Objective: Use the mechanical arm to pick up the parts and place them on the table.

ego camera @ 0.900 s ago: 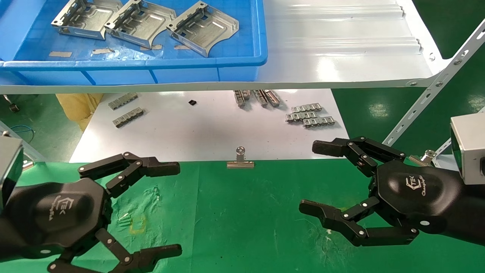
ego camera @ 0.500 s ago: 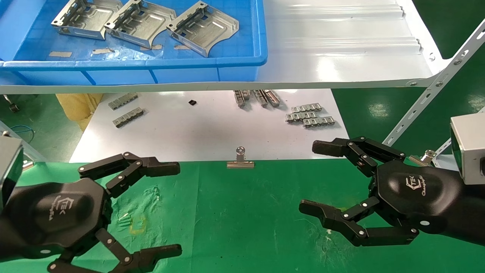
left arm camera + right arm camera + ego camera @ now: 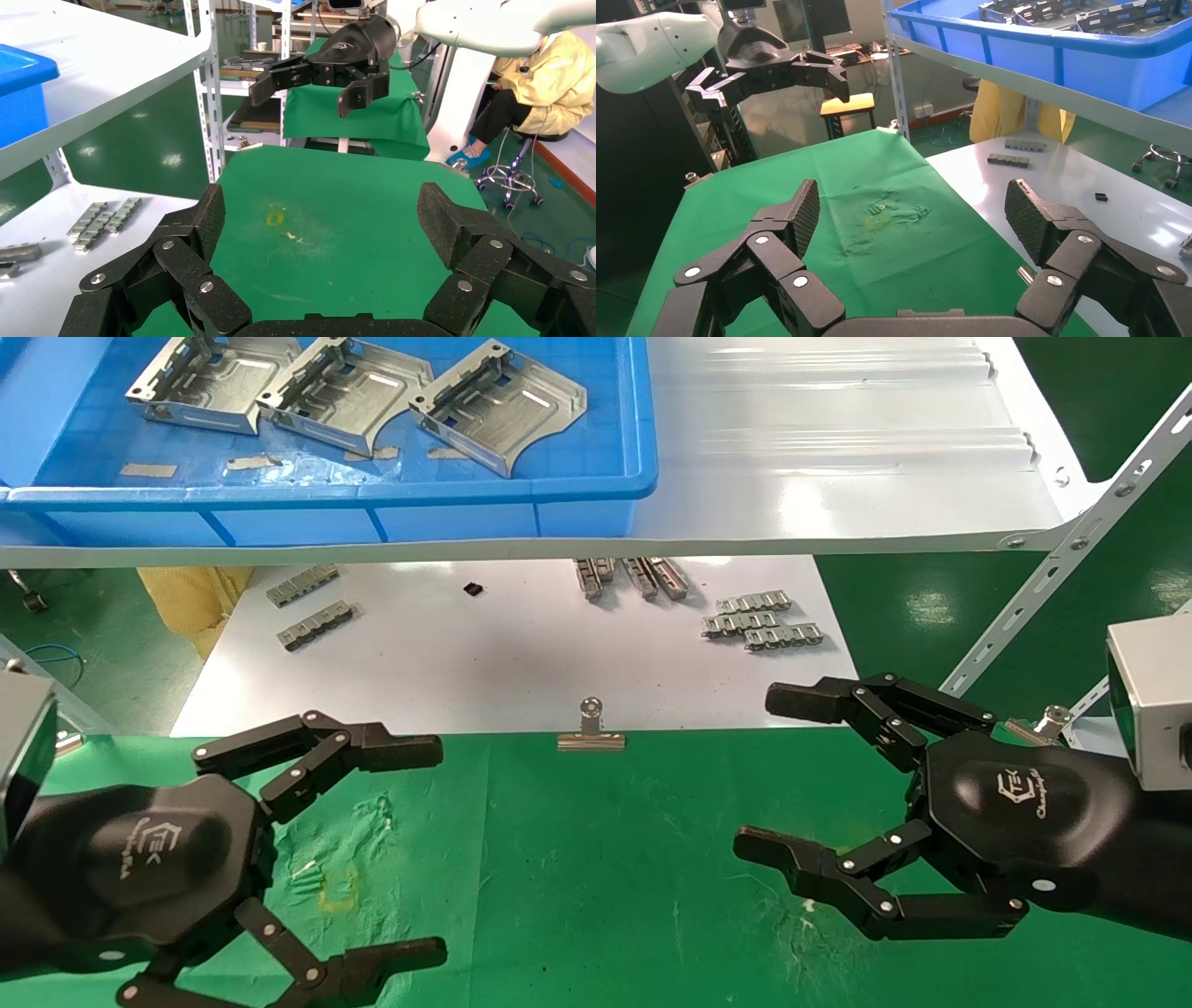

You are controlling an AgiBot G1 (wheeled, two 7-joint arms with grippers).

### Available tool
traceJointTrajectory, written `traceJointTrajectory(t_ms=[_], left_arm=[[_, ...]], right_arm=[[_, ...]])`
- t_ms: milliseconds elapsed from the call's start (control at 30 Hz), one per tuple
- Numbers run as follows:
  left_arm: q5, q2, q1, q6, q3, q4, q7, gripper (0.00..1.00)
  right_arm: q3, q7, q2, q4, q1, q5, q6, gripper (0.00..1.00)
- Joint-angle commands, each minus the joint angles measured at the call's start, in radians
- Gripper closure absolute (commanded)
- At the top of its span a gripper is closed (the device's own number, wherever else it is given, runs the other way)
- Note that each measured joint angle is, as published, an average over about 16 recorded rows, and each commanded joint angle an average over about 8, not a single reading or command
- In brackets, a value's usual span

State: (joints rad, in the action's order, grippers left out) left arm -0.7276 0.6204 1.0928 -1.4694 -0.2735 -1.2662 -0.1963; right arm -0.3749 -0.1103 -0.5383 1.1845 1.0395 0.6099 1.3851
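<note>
**A:** Head view first. Where are the parts?

**B:** Three parts (image 3: 354, 393) lie side by side in the blue bin (image 3: 596, 491) on the white shelf (image 3: 838, 458), raised above and well beyond both hands. The left gripper (image 3: 424, 845) and the right gripper (image 3: 754, 770) both hover over the table (image 3: 596, 859), jaws spread wide, holding nothing. The row of parts lies toward the left, so I judge the left arm nearer; each plate's flanged edge runs slantwise across the bin.

**A:** Anything else there?

**B:** Small ridged strips (image 3: 764, 621) on the white board (image 3: 484, 654) under the shelf, and a binder clip (image 3: 590, 727) at the cloth's edge. Not ours.

**A:** Left wrist view?

**B:** Its own fingers (image 3: 204, 225) stand apart over the green cloth; the right hand hangs farther off. No parts visible, only a corner of the bin.

**A:** Right wrist view?

**B:** Fingers (image 3: 800, 210) apart too. The parts' top edges show over the bin rim, up and ahead.

**A:** Any writing?

**B:** A white logo on each palm shell; the lettering is too small to read.
</note>
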Motion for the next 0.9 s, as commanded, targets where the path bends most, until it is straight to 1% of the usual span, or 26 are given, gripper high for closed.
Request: traceJointTrajectory(t_ms=[33,267,500,733,900], left_arm=[[0.003,0.002,0.001,0.005,0.002,0.003,-0.003,0.0],[-0.019,0.036,0.074,0.081,0.006,0.052,-0.021,0.0],[-0.094,0.116,0.188,0.189,-0.02,0.146,-0.037,0.0],[-0.183,0.207,0.329,0.281,-0.054,0.285,-0.025,0.0],[-0.26,0.249,0.44,0.333,-0.084,0.418,-0.014,0.0]], right_arm=[[0.0,0.0,0.0,0.0,0.0,0.0,0.0,1.0],[0.0,0.0,0.0,0.0,0.0,0.0,0.0,1.0],[0.0,0.0,0.0,0.0,0.0,0.0,0.0,1.0],[0.0,0.0,0.0,0.0,0.0,0.0,0.0,1.0],[0.0,0.0,0.0,0.0,0.0,0.0,0.0,1.0]])
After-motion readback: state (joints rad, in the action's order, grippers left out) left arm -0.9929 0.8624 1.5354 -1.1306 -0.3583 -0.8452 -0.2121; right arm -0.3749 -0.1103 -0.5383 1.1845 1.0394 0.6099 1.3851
